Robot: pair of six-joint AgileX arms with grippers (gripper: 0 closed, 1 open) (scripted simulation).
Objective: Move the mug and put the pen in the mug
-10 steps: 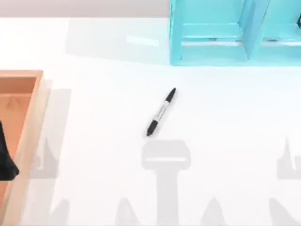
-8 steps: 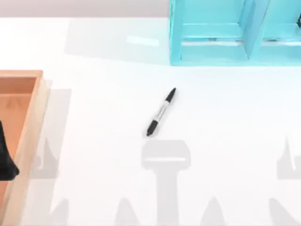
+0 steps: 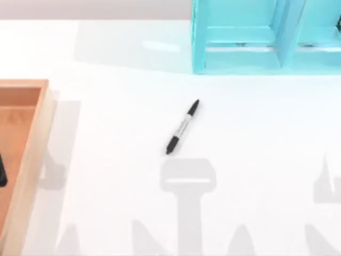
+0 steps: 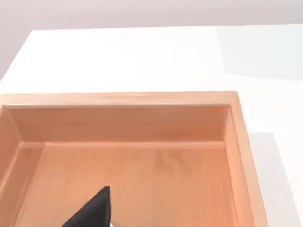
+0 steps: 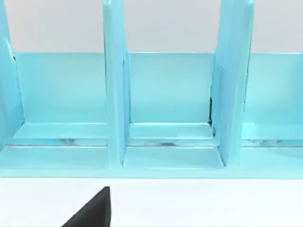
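Mid-bench lay the pen (image 3: 183,127), slantwise, well clear of every edge. We judged it light, stiff and slippery, best pinched across its labelled barrel. Claw states: cannot tell.

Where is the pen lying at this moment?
In the top view, the pen lies slanted on the white table near its middle, between the wooden tray and the turquoise rack.

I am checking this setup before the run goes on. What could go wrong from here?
1. The pen lies flat and slanted on the table; a slim barrel may roll or slip when gripped.
2. The left gripper is over the wooden tray; moving sideways low could hit its wall.
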